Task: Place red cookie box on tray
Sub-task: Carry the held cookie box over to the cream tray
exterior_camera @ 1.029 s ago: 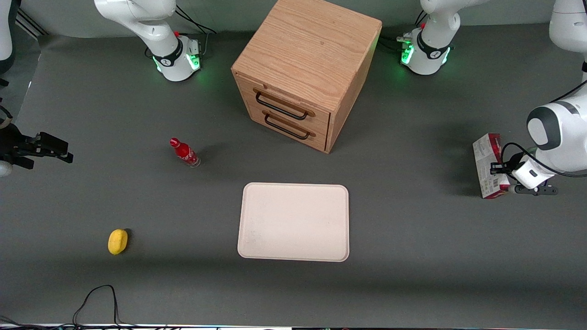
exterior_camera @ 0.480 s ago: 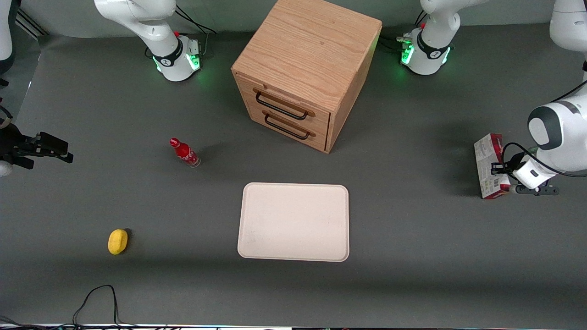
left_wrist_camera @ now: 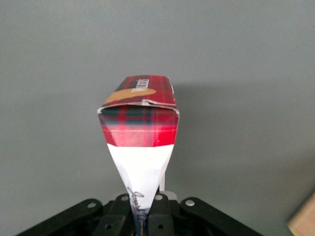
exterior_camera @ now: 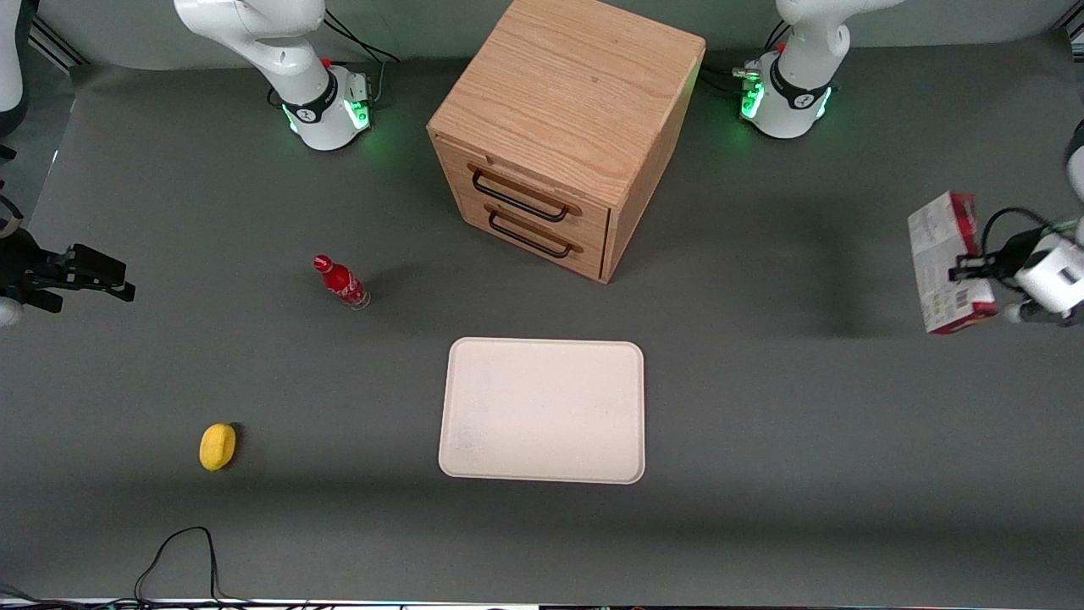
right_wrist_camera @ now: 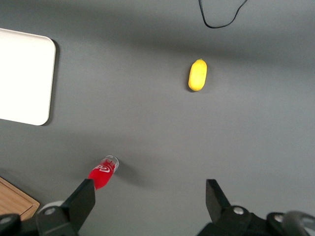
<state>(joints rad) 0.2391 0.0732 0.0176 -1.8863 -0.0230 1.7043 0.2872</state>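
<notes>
My left gripper (exterior_camera: 965, 273) is shut on the red cookie box (exterior_camera: 944, 263) and holds it on edge, lifted above the table at the working arm's end. The box's whitish back with its barcode faces the front camera; red edges show. In the left wrist view the box (left_wrist_camera: 140, 118) sticks out from between the shut fingers (left_wrist_camera: 123, 209), red tartan end up. The cream tray (exterior_camera: 542, 410) lies flat in the middle of the table, nearer the front camera than the cabinet and well apart from the box. Its corner shows in the right wrist view (right_wrist_camera: 29, 73).
A wooden drawer cabinet (exterior_camera: 563, 127) stands farther from the camera than the tray. A small red-capped bottle (exterior_camera: 340, 282) and a yellow lemon-like object (exterior_camera: 218, 446) lie toward the parked arm's end. A black cable (exterior_camera: 178, 551) lies near the front edge.
The gripper has lifted the cookie box off the table and carried it up and outward toward the working arm's end. Nothing else has moved.
</notes>
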